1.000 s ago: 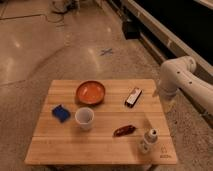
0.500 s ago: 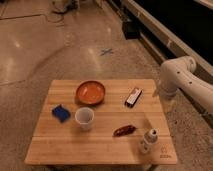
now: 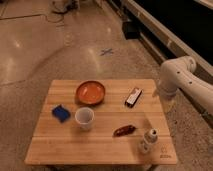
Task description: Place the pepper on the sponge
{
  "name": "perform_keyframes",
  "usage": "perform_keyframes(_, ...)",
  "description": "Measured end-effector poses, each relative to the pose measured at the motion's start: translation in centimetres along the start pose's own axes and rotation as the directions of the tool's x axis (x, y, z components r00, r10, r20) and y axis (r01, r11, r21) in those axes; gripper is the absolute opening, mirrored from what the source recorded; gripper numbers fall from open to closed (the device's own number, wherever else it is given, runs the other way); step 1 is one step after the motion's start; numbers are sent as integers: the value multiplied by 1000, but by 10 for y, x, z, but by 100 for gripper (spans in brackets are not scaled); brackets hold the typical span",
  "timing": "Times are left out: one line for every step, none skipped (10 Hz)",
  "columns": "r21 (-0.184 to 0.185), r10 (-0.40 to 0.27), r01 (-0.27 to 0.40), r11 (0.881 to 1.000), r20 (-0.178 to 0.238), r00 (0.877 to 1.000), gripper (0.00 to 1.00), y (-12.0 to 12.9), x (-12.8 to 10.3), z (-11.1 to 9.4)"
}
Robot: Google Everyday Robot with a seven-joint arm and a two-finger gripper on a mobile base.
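We note no change, hand (image 3: 167,103) by bench (image 3: 65,146) right edge, its state we cannot tell, pepper (image 3: 124,131) well apart from sponge (image 3: 61,112)

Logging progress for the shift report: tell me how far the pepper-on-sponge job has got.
Done: nothing yet. The pepper lies on the table, front right, apart from the sponge at the left, the white cup between them. Under way: no approach visible; the hand hangs beside the table's right edge, away from the pepper. Left: reach, grasp, carry, set it on the sponge.
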Motion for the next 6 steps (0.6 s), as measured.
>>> perform_keyframes(0, 0, 0, 1000, 0, 1000, 66, 0, 0, 0)
perform_keyframes(0, 0, 0, 1000, 0, 1000, 66, 0, 0, 0)
perform_keyframes(0, 0, 0, 1000, 0, 1000, 66, 0, 0, 0)
perform_keyframes(0, 0, 0, 1000, 0, 1000, 66, 0, 0, 0)
perform_keyframes(1, 0, 0, 1000, 2, 1000, 66, 0, 0, 0)
perform_keyframes(-2, -16, 16, 1000, 10, 1000, 66, -1, -9, 1)
